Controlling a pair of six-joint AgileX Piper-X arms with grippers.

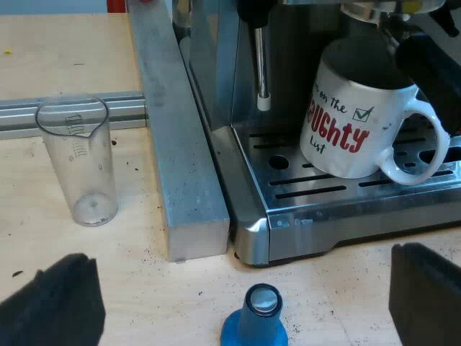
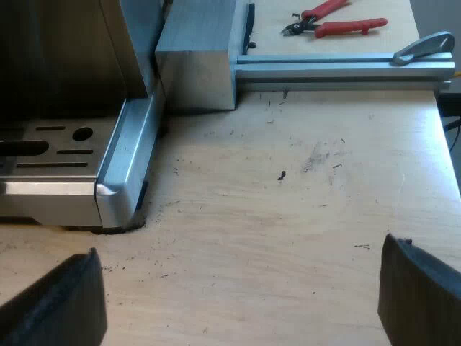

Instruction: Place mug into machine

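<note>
A white mug point(image 1: 353, 122) with red and black lettering stands on the slotted drip tray point(image 1: 324, 193) of the espresso machine point(image 1: 216, 58), leaning slightly, its handle toward the tray's edge. A dark shape point(image 1: 432, 65) hangs over the mug's handle; I cannot tell what it is. My left gripper point(image 1: 245, 303) is open, back from the machine's front, over the table and a blue tamper point(image 1: 256, 321). My right gripper point(image 2: 241, 303) is open above bare wooden table beside the machine's corner point(image 2: 119, 187), with nothing between its fingers.
A clear measuring glass point(image 1: 78, 162) stands upright on the table near an aluminium beam point(image 1: 173, 144) that runs along the machine's side. The steam wand point(image 1: 261, 65) hangs beside the mug. Red-handled pliers point(image 2: 335, 21) lie beyond an aluminium rail point(image 2: 338, 71).
</note>
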